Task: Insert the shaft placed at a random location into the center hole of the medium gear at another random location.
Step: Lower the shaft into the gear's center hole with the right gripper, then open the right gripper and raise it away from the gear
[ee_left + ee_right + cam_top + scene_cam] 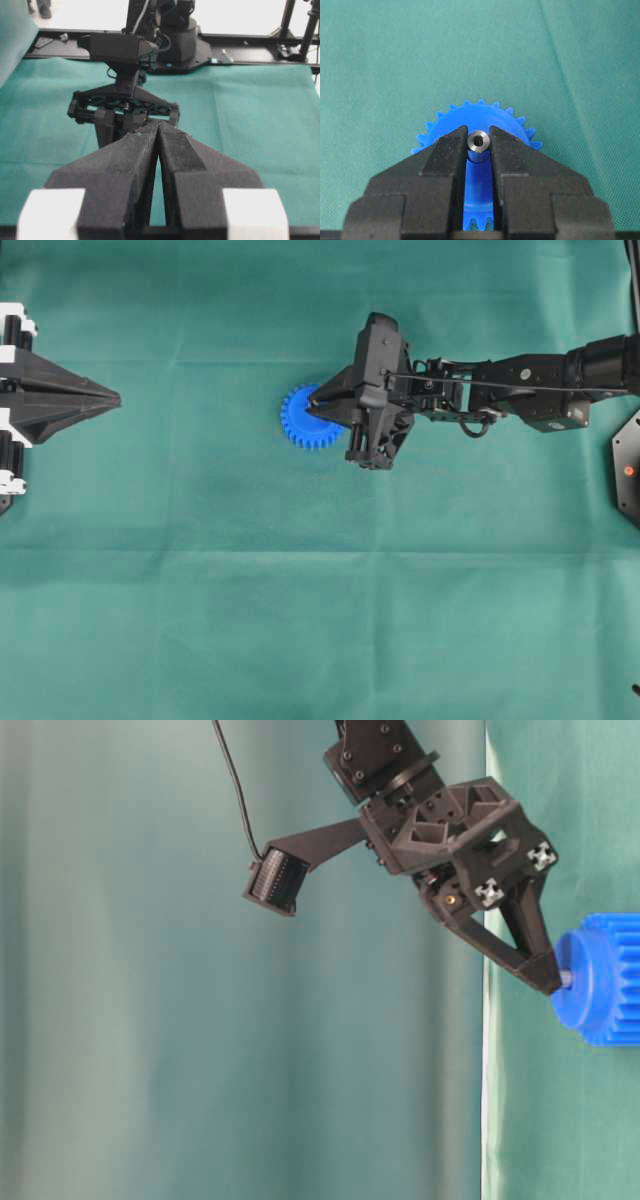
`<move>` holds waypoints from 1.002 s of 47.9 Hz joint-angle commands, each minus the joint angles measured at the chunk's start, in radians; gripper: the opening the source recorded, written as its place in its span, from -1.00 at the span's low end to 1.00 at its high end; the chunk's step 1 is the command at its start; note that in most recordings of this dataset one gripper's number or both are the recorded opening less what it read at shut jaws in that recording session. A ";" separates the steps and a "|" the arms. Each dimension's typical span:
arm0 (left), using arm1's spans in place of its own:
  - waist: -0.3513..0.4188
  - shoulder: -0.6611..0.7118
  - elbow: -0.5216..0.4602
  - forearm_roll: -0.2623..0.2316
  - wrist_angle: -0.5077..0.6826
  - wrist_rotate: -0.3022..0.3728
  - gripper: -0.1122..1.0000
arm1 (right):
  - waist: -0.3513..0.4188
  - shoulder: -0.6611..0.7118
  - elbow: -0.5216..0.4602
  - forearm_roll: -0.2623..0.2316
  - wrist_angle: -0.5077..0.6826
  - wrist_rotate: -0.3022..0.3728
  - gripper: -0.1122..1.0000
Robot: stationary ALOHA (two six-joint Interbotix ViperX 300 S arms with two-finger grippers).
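The medium gear (300,426) is bright blue and lies flat on the green cloth, left of the middle. My right gripper (311,407) reaches over it from the right, shut on the shaft (479,144), a short silver pin with a shiny hollow end. In the right wrist view the pin stands upright between the fingertips (451,145), over the gear (485,117). From table level the shaft (567,979) shows as a sliver between the right gripper (553,982) and the hub of the gear (600,982). The center hole is hidden under pin and fingers. My left gripper (112,398) rests shut and empty at the far left.
Green cloth (330,620) covers the whole table, with a fold line across it. A black mount (628,468) sits at the right edge. In the left wrist view the left gripper (159,126) points at the right arm (125,107), with the black frame base (175,47) behind.
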 commanded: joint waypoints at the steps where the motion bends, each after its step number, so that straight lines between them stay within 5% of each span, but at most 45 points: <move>1: 0.003 0.008 -0.012 0.002 -0.005 -0.002 -0.80 | 0.003 -0.035 -0.015 0.003 0.005 -0.003 -0.55; 17: 0.003 0.008 -0.012 0.002 -0.005 -0.002 -0.80 | 0.003 -0.034 -0.015 0.003 0.009 -0.003 -0.50; 31: 0.003 0.008 -0.011 0.002 -0.005 -0.002 -0.80 | 0.009 -0.034 -0.014 0.003 0.009 -0.002 0.85; 48: 0.003 0.008 -0.011 0.002 -0.002 -0.002 -0.80 | 0.009 -0.092 -0.005 0.003 0.031 -0.005 0.73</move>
